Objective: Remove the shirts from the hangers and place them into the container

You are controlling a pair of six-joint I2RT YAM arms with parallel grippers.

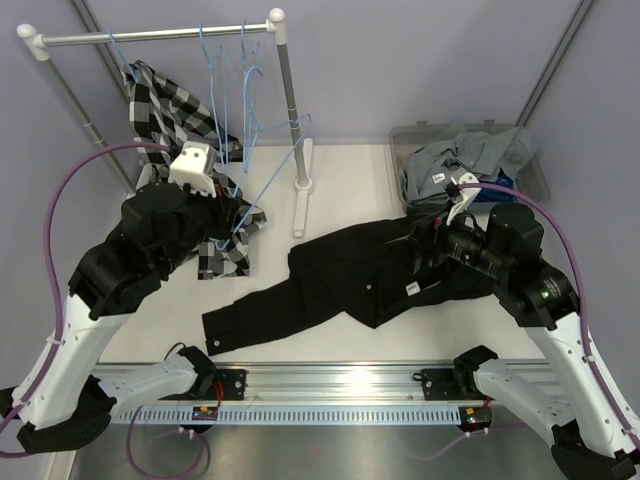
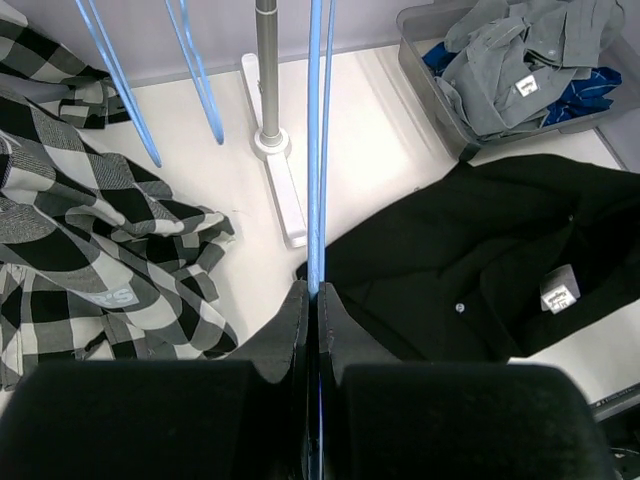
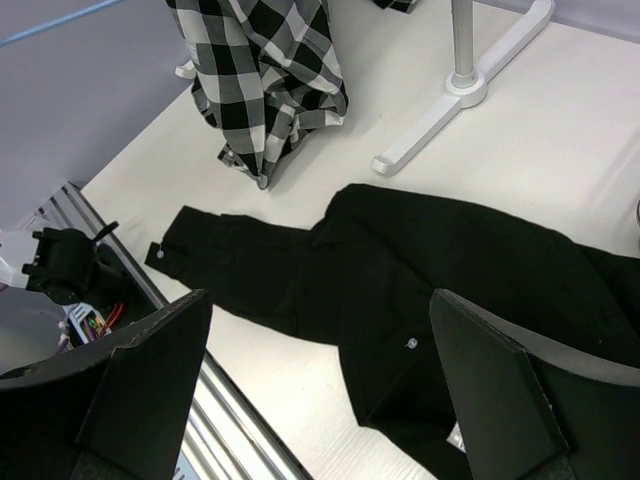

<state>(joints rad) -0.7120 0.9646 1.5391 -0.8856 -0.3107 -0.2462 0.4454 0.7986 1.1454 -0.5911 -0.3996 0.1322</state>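
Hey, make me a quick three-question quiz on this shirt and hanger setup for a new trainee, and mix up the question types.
1. True or false: the black shirt lies inside the container.
2. What is the left gripper shut on? A) a light-blue hanger B) the checked shirt C) the metal rail
3. Fill in: the right gripper hangs over the black shirt with its jaws ____.
Key: 1 false; 2 A; 3 open.
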